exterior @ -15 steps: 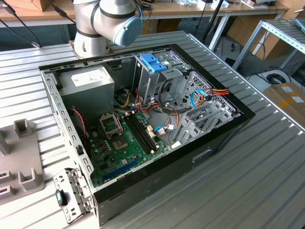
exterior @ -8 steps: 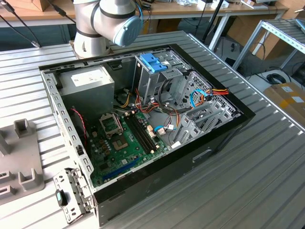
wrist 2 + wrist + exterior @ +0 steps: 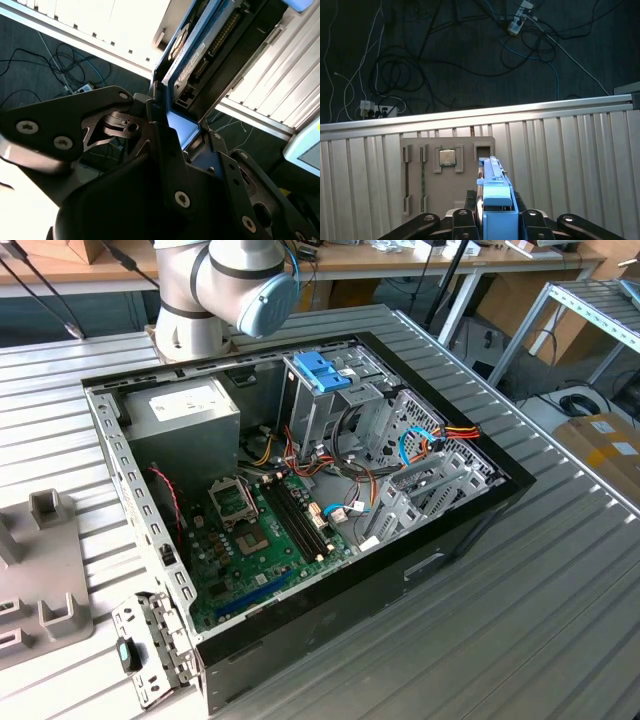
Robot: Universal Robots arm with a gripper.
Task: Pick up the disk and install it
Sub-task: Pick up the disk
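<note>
Gripper [image 3: 496, 222] linkage sits closest to cam. Risk, imo: grip's at one end only, so the disk [image 3: 494, 182] could pivot or slip & clip the drive cage [image 3: 335, 400] or cables [image 3: 352, 488]. Jaws narrow, clamped on disk's blue carrier end; it's edge-on above the table, by the grey fixture plate [image 3: 420, 175]

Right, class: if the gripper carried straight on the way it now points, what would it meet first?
Probably the grey fixture plate on the ribbed table: the disk held in the gripper points towards it, though depth is unclear.
</note>
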